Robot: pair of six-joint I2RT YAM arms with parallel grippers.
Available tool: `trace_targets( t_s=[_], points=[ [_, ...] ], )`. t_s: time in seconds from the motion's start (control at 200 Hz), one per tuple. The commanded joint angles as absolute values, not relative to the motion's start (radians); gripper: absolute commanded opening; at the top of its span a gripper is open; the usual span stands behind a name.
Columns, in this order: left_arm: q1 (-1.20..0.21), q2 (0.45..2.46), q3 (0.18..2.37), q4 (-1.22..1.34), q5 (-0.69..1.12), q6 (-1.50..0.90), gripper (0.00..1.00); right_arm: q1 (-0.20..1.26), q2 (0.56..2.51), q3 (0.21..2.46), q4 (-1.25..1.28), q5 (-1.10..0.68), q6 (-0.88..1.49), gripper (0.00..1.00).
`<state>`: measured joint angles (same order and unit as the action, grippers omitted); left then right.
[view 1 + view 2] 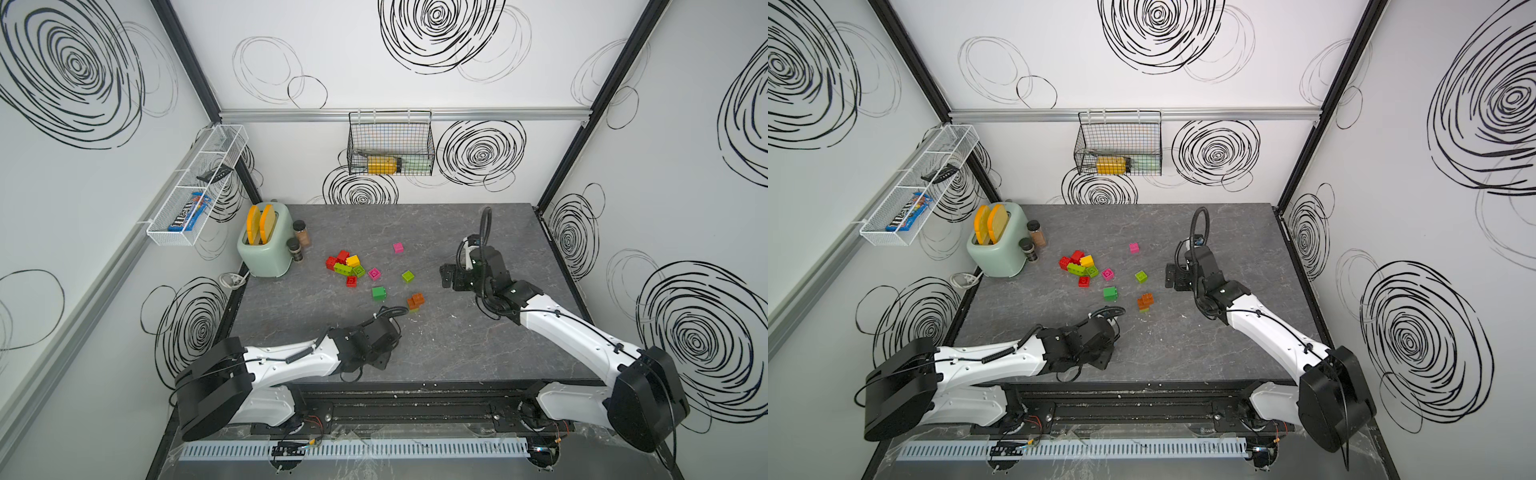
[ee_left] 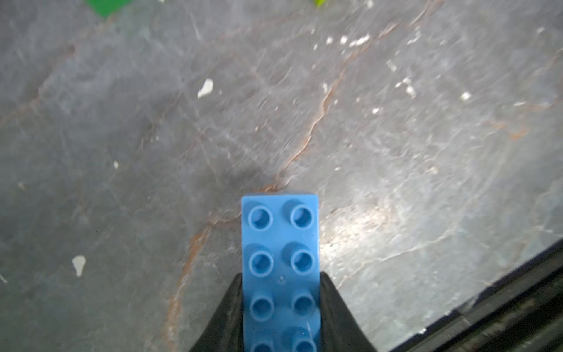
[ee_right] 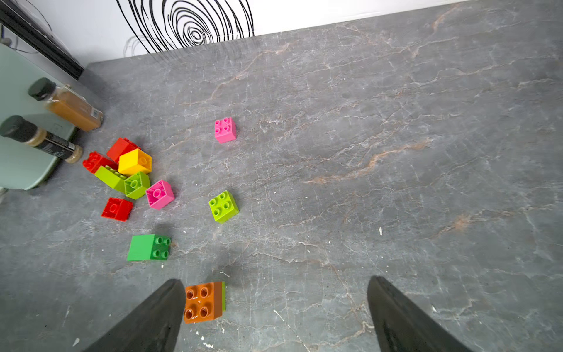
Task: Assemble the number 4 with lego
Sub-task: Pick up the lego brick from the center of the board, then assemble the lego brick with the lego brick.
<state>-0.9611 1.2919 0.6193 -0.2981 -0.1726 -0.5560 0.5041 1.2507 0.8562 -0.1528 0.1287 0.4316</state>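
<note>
On the left wall hangs a white wire basket (image 1: pixel 216 141) with a candy bag (image 1: pixel 189 218) inside. Below it, in the far left corner of the worktop (image 1: pixel 457 353), stands a mint toaster (image 1: pixel 264 253) with two yellow slices (image 1: pixel 259 222) in its slots. Two jars (image 1: pixel 300 235) stand just beside it.

Right of the jars lies the lego: a tight pile (image 1: pixel 345 266) of red, yellow, lime and pink bricks. Further right there are loose ones: a green brick (image 1: pixel 378 293), a pink brick (image 1: pixel 398 247), a lime brick (image 1: pixel 408 276), and an orange brick (image 1: pixel 415 300) sitting on a lime one.

Near the front edge the left end effector (image 2: pixel 281 275) is clamped on a long blue brick (image 2: pixel 280 237). I cannot tell if the brick touches the worktop.

The right end effector (image 3: pixel 274 279) is beyond the orange brick, with its fingers wide apart and nothing between them. In the right wrist view that brick is just beside one finger (image 3: pixel 152 314).

A black wire basket (image 1: pixel 361 137) hangs on the back wall. The worktop looks like grey stone, with rusty veins and white crumbs. The walls (image 1: pixel 457 62) are white with black spirals.
</note>
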Motion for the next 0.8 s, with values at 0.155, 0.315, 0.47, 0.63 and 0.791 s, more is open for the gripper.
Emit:
trace_targets(
  t_s=[0.155, 0.315, 0.47, 0.63, 0.791],
  points=[
    [-0.919, 1.22, 0.68, -0.17, -0.112, -0.27, 0.0, 0.439, 1.21, 0.808, -0.113, 0.029, 0.44, 0.97],
    [-0.848, 1.227, 0.778, -0.239, -0.123, -0.227, 0.0, 0.431, 1.185, 0.771, -0.075, -0.04, 0.389, 0.98],
    [-0.681, 1.221, 0.765, -0.137, 0.159, -0.34, 0.0, 0.419, 1.19, 0.792, -0.108, -0.054, 0.373, 0.97],
    [-0.667, 1.219, 0.793, -0.133, 0.162, -0.29, 0.0, 0.379, 1.211, 0.817, -0.134, -0.142, 0.345, 0.97],
    [-0.671, 1.302, 0.857, -0.211, 0.102, -0.145, 0.0, 0.373, 1.232, 0.833, -0.117, -0.215, 0.286, 0.97]
  ],
)
